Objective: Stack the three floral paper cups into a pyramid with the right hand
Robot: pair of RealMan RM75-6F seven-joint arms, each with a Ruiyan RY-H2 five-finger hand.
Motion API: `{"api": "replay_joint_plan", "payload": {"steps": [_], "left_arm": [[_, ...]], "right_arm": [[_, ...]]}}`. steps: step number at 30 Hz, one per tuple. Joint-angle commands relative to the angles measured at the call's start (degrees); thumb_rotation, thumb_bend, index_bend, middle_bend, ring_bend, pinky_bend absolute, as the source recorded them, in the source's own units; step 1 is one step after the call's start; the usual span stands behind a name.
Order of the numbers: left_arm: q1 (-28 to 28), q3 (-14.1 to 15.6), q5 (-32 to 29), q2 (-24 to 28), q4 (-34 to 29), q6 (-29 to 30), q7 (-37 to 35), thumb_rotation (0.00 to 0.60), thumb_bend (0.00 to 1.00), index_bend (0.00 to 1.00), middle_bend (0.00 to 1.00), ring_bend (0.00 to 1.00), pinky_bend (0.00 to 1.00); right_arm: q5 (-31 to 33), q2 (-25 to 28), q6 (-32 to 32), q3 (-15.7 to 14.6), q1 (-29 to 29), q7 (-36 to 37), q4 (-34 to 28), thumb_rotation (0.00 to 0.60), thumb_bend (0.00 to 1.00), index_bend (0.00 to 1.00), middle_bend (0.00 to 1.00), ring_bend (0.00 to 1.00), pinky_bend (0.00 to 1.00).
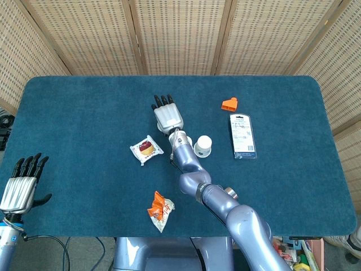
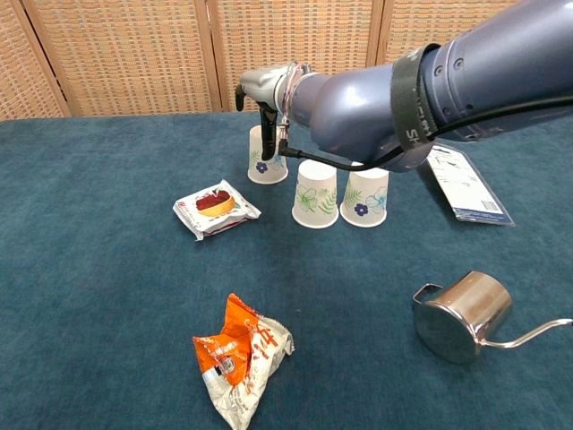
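Three white floral paper cups stand upside down on the blue cloth. In the chest view two of them (image 2: 315,193) (image 2: 364,199) stand side by side, and the third cup (image 2: 260,164) stands apart, behind and left of them. My right hand (image 2: 266,95) hovers over that third cup, its thumb (image 2: 269,136) hanging down in front of the cup's upper part. In the head view the right hand (image 1: 167,117) lies flat with its fingers stretched away from me, hiding that cup; the two other cups (image 1: 203,145) (image 1: 186,141) show beside the wrist. My left hand (image 1: 22,184) stays off the table's front left, fingers apart and empty.
A wrapped red cake snack (image 2: 215,206) lies left of the cups. An orange crumpled wrapper (image 2: 242,354) lies at the front. A steel pitcher (image 2: 464,315) sits front right. A card-backed pack (image 1: 243,135) and a small orange piece (image 1: 229,104) lie to the right.
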Motion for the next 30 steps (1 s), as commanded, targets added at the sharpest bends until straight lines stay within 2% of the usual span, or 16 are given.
{"api": "replay_joint_plan", "payload": {"steps": [1, 19, 30], "left_arm": [[0.0, 0.0, 0.0, -0.1, 0.0, 0.1, 0.2, 0.6, 0.2, 0.0, 0.0, 0.0, 0.0], [-0.3, 0.1, -0.1, -0.5, 0.3, 0.0, 0.7, 0.6, 0.2, 0.0, 0.0, 0.0, 0.0], [-0.7, 0.2, -0.6, -0.8, 0.4, -0.7, 1.1, 0.6, 0.2, 0.0, 0.0, 0.0, 0.0]], "right_arm": [[-1.1, -0.8, -1.5, 0.1, 0.4, 1.2, 2.4, 0.6, 0.04, 0.22, 0.0, 0.0, 0.0], [-5.5, -3.7, -6.7, 0.4, 0.2, 5.8, 10.5, 0.6, 0.04, 0.22, 0.0, 0.0, 0.0], [-7.9, -4.8, -7.9, 0.7, 0.3, 8.8, 12.7, 0.6, 0.04, 0.23, 0.0, 0.0, 0.0]]}}
